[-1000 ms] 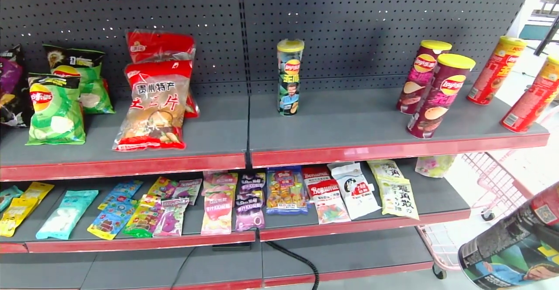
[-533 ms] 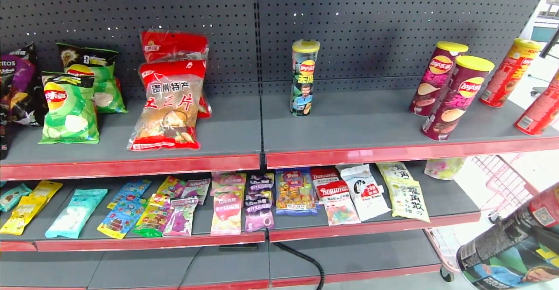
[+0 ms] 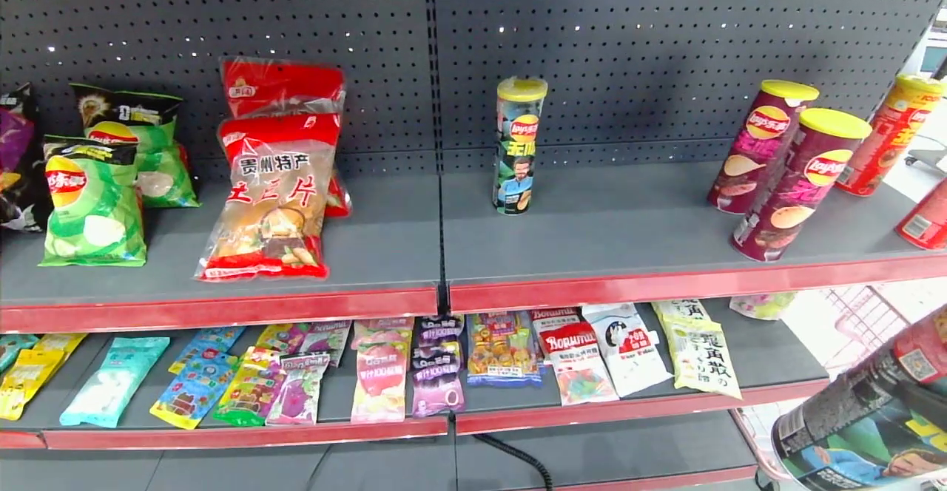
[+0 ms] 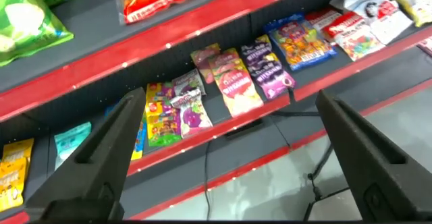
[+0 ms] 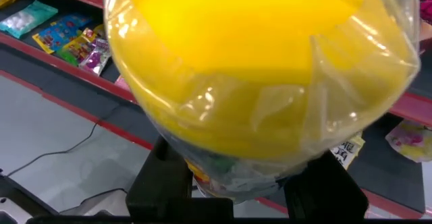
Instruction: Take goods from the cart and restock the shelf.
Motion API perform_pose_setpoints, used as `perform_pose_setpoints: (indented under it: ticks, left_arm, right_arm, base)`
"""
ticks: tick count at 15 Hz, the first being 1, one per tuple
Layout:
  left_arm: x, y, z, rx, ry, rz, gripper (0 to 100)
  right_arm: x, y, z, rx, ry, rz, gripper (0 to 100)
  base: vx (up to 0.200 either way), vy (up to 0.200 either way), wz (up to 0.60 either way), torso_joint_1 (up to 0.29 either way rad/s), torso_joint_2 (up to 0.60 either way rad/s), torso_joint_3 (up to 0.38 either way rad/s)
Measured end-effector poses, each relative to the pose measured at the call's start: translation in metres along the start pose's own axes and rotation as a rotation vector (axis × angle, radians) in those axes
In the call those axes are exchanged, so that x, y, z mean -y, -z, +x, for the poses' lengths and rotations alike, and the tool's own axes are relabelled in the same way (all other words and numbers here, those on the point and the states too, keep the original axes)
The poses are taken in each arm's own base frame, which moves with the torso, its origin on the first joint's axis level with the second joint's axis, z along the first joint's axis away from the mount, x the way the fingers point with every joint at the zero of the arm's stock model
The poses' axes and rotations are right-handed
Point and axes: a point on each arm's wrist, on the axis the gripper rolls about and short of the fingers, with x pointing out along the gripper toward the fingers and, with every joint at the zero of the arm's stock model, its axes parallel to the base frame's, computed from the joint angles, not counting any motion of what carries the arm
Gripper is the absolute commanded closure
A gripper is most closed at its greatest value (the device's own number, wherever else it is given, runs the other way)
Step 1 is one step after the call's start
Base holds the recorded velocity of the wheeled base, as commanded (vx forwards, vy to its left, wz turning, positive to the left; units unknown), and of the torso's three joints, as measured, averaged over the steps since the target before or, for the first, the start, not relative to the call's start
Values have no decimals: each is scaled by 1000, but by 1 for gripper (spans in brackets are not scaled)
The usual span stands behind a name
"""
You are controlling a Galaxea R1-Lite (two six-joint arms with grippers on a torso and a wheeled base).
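Fingers point(image 5: 158, 183) of right gripper point(image 5: 239, 187) clamped on chips can point(image 5: 256, 62), yellow lid facing the wrist camera. Can held low and tilted off the right end of the shelf point(image 3: 666, 284), near pink cart point(image 3: 865, 317). Left gripper point(image 4: 231, 97) spread wide, holding nothing, facing candy packets point(image 4: 229, 82) on lower tier. Matching can point(image 3: 519, 147) upright on upper tier.

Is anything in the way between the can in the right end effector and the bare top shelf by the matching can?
Nothing visible. The held can sits lower than the top shelf's red front edge and would have to clear it; the purple cans stand beside the bare stretch, not in it.
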Motion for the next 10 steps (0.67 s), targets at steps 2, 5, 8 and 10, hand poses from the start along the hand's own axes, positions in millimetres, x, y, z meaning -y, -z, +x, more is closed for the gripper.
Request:
perform_pose_setpoints:
  ticks: [2,5,8,10]
  left_arm:
    - [0,0,0,0,0,0,0]
    - [0,0,0,-1,0,0,0]
    - [0,0,1,-6,1,1,0]
    - [0,0,1,-9,3,2,0]
  right_arm:
    - [0,0,0,-2,0,1,100]
    - [0,1,1,-8,-1,2,100]
    - [0,1,2,-12,-1,3,100]
    - [0,1,2,-13,0,3,100]
  base:
    - [200,0,0,2,2,5]
    - [200,0,0,2,2,2]
    - [67,0,0,2,1,2]
    - [0,0,0,0,0,0]
